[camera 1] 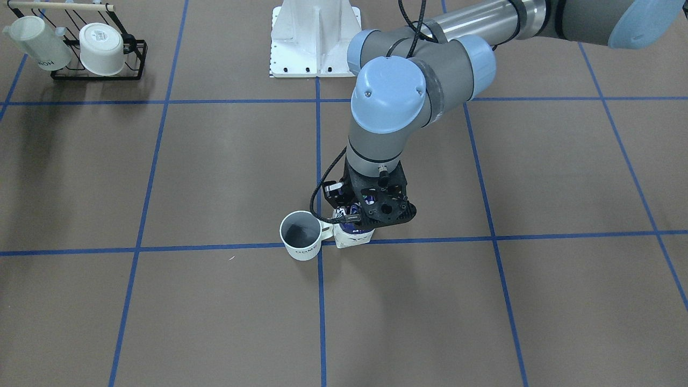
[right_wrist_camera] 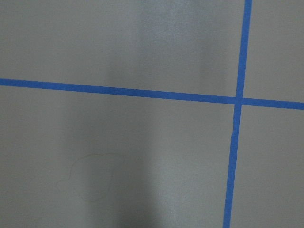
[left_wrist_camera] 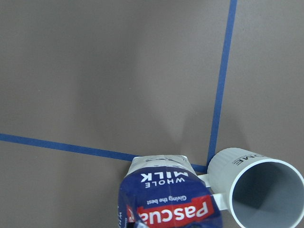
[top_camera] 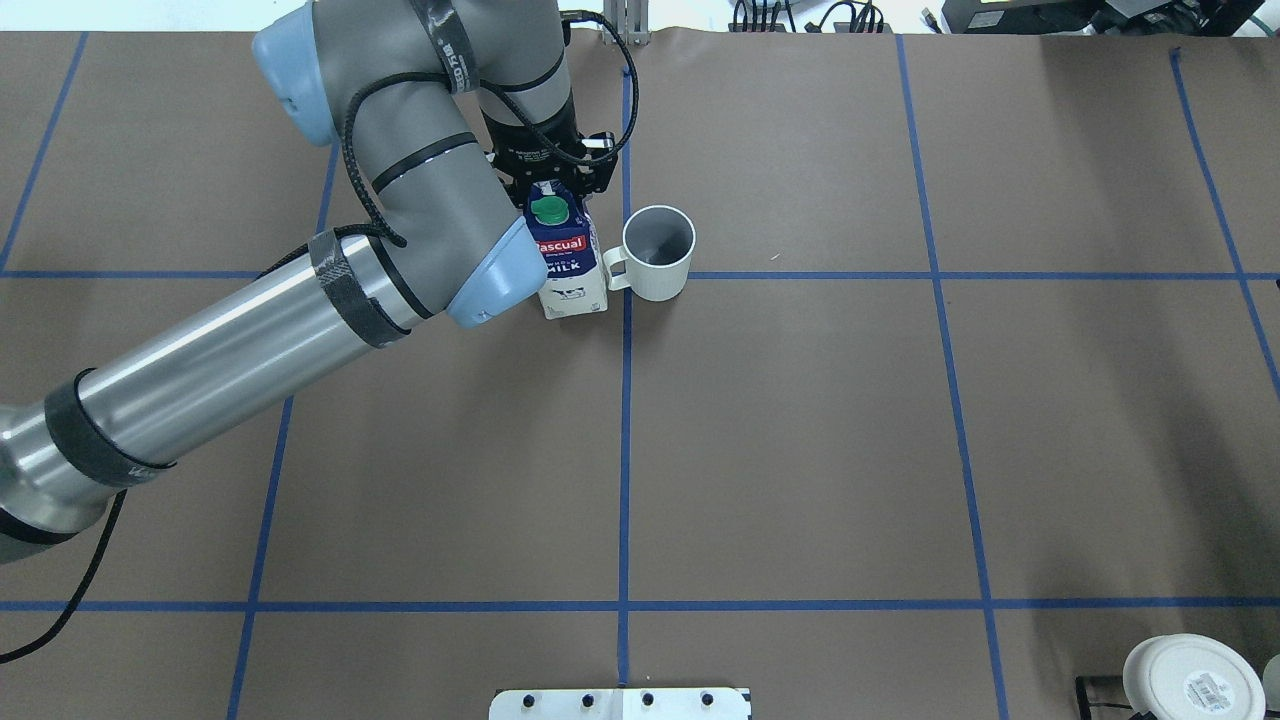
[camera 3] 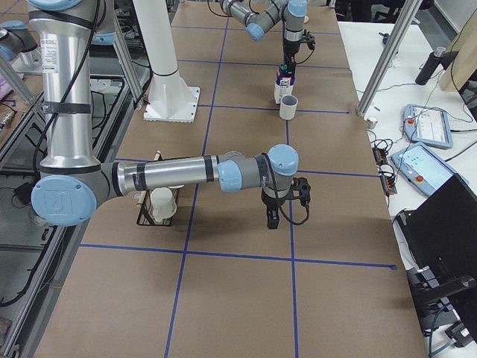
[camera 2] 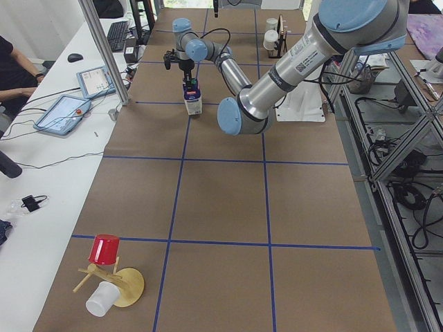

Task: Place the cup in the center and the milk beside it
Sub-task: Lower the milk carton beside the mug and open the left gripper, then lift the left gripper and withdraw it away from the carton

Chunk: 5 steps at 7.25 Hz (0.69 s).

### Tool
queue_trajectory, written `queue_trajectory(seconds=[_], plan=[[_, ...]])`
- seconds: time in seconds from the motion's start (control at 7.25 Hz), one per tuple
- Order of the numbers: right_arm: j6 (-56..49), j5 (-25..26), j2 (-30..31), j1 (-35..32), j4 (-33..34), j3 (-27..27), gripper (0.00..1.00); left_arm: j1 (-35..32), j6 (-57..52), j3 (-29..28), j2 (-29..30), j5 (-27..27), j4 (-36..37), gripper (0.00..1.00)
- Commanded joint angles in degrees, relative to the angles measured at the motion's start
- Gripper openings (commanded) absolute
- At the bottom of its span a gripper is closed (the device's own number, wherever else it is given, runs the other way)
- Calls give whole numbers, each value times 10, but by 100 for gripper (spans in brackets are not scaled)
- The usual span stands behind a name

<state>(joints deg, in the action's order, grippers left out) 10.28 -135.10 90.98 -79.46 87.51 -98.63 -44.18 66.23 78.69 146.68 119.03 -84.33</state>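
Glossy printed-card milk carton (top_camera: pixel 570 280), smooth white mug (top_camera: pixel 660 278) with a dull grey inside, matt brown paper tabletop (top_camera: pixel 800 450), blue tape lines (top_camera: pixel 625 450), shiny metal arm tube (top_camera: pixel 220 370).

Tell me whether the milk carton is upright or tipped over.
Upright: the milk stands on its white base beside the cup, green cap on top.

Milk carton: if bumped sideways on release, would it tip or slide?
Likely tippy: the milk is tall on a small base, and the left gripper appears to be letting go of its gable top. A topple could hit the cup close beside it. Cardboard walls probably dent.
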Motion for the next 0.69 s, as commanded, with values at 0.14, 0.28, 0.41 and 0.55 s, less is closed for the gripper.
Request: queue_trajectory(seconds=[0.14, 0.28, 0.41, 0.55], plan=[[2, -2, 1, -1, -1, 0, 100, 0, -3, 19, -10, -13, -15, 98], [2, 0, 3, -3, -6, 7, 100, -8, -4, 46, -30, -13, -14, 98], [7, 3, 13, -3, -8, 19, 100, -33, -11, 105, -74, -8, -12, 98], [7, 13, 3, -3, -9, 26, 100, -48, -13, 197, -140, -8, -7, 98]])
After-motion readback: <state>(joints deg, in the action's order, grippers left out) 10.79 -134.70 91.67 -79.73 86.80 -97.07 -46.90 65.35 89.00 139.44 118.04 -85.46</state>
